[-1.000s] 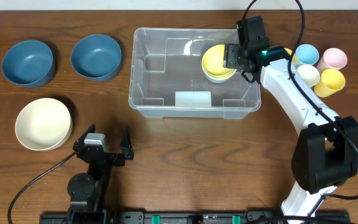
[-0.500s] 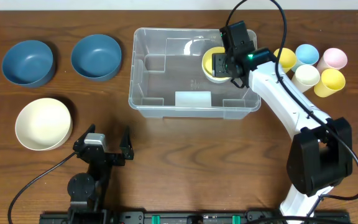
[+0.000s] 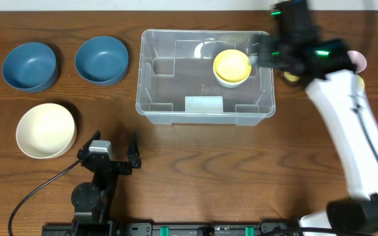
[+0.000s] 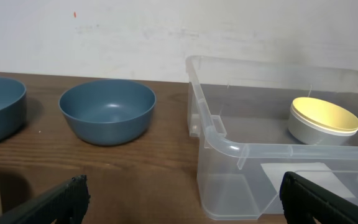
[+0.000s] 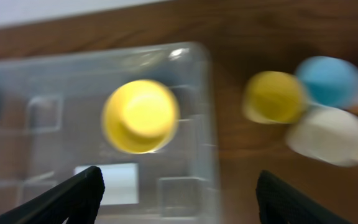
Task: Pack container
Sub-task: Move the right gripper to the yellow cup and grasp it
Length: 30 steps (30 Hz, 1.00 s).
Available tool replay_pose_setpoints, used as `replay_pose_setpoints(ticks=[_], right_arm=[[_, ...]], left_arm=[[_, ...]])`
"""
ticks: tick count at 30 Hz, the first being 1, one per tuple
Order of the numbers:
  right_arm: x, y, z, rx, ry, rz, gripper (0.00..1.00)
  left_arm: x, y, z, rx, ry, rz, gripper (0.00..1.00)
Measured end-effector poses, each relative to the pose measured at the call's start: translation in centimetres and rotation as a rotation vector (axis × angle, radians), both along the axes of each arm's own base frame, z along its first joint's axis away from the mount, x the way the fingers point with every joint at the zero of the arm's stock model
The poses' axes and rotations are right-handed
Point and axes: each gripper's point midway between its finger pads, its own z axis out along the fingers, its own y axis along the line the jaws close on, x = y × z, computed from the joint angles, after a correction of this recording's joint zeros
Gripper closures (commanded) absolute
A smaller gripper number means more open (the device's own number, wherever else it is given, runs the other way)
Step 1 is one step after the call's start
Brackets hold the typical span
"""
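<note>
The clear plastic container (image 3: 140, 78) stands at the table's centre back. It also shows in the left wrist view (image 4: 225, 140) and the right wrist view (image 5: 207, 112). Inside it at the right end sits a yellow cup (image 3: 231, 64) stacked with a white one, seen too in both wrist views (image 4: 324, 118) (image 5: 140, 115). My right gripper (image 3: 271, 56) is open and empty, above the container's right rim, blurred by motion (image 5: 178, 183). My left gripper (image 3: 114, 145) is open and empty at the front left, well above the table (image 4: 182, 190).
Two blue bowls (image 3: 29, 65) (image 3: 102, 59) and a cream bowl (image 3: 46, 130) sit left of the container. Loose cups stand right of it: yellow (image 5: 272, 96), blue (image 5: 328, 81), cream (image 5: 325, 134). A pink cup (image 3: 357, 60) peeks from behind the right arm.
My right gripper, down at the yellow cup inside the container before, has pulled up and to the right without it. The cup stays in the container. The left arm has not moved.
</note>
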Motion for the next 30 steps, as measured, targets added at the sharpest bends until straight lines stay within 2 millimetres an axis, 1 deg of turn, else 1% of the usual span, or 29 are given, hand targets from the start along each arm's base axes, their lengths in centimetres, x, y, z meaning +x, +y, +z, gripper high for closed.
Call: replay_pose_setpoints(ticks=[1, 3, 7, 8, 11, 12, 13, 15, 17, 19, 22, 25, 30], right_arm=[[-0.3, -1.6, 0.3, 0.003, 0.004, -0.041, 0.2], [-0.9, -5.2, 0.0, 0.004, 0.039, -0.137, 0.21], [-1.5, -10.8, -2.1, 0.008, 0.124, -0.293, 0.2], [-1.6, -12.5, -2.9, 0.012, 0.15, -0.339, 0.2], [-1.9, -15.7, -4.7, 0.021, 0.205, -0.426, 0.2], [-1.9, -16.4, -5.3, 0.025, 0.222, -0.447, 0.19], [-2.0, -17.5, -6.2, 0.03, 0.247, -0.476, 0.2], [-2.0, -18.7, -7.5, 0.043, 0.281, -0.505, 0.2], [-2.0, -19.6, -9.2, 0.069, 0.327, -0.526, 0.21], [-2.0, -20.0, -10.6, 0.092, 0.364, -0.534, 0.21], [-1.8, -20.0, -12.6, 0.113, 0.416, -0.533, 0.21], [-1.6, -19.9, -13.9, 0.121, 0.445, -0.528, 0.23], [-1.2, -19.9, -14.8, 0.124, 0.457, -0.528, 0.28]], left_arm=[[0.0, 0.0, 0.0, 0.0, 0.0, 0.0, 0.02], [0.0, 0.0, 0.0, 0.0, 0.0, 0.0, 0.02], [0.0, 0.0, 0.0, 0.0, 0.0, 0.0, 0.02], [0.0, 0.0, 0.0, 0.0, 0.0, 0.0, 0.02], [0.0, 0.0, 0.0, 0.0, 0.0, 0.0, 0.02], [0.0, 0.0, 0.0, 0.0, 0.0, 0.0, 0.02], [0.0, 0.0, 0.0, 0.0, 0.0, 0.0, 0.02], [0.0, 0.0, 0.0, 0.0, 0.0, 0.0, 0.02], [0.0, 0.0, 0.0, 0.0, 0.0, 0.0, 0.02], [0.0, 0.0, 0.0, 0.0, 0.0, 0.0, 0.02], [0.0, 0.0, 0.0, 0.0, 0.0, 0.0, 0.02], [0.0, 0.0, 0.0, 0.0, 0.0, 0.0, 0.02], [0.0, 0.0, 0.0, 0.0, 0.0, 0.0, 0.02]])
